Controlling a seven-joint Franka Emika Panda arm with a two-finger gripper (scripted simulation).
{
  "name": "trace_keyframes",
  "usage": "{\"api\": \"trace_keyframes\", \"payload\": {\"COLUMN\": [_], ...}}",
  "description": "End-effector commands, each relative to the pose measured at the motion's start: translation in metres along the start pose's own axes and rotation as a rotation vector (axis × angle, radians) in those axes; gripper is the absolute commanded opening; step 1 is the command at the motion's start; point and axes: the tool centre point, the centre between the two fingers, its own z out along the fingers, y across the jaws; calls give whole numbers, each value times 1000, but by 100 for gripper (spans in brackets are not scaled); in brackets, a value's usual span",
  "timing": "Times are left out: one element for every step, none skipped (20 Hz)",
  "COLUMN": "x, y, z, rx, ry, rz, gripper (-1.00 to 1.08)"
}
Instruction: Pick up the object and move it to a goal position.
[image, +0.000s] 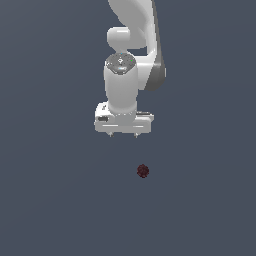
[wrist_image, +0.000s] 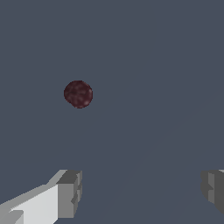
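Dark red and speckled, the bumpy little ball (image: 143, 171) lies by itself on the plain grey-blue floor (image: 50, 200). It is roughly round and far smaller than my gripper (image: 123, 135). Nothing touches it. In the exterior view it sits below my gripper and a little toward that view's right, well apart from my fingertips.

In the wrist view the ball (wrist_image: 78, 94) shows mottled maroon with paler flecks, resting on the same flat floor (wrist_image: 166, 65) ahead of my fingers (wrist_image: 69, 192), nearer to the one on my white-sided finger than to the other (wrist_image: 214, 188).

My gripper (wrist_image: 140, 192) is spread wide, with bare floor between the two grey pads and nothing held. It hangs pointing down from my white wrist (image: 120, 90), clear of the floor, with the arm (image: 142, 30) rising behind it out of the exterior view.
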Motion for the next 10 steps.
{"api": "trace_keyframes", "payload": {"x": [0,0,0,-1,-1,-2,-3,-4,-4,-5], "y": [0,0,-2,-4,-8,-12,-16,-20,-23,-24], "z": [0,0,1,2,3,4,6,7,8,9], "rx": [0,0,-1,-1,-2,-3,-5,-6,-7,-7], "ry": [0,0,-1,-2,-4,-7,-9,-11,-13,-14], "rz": [0,-2,-7,-15,-26,-40,-56,-69,-78,-84], "gripper": [100,100,100,100,100,100,100,100,100,100]}}
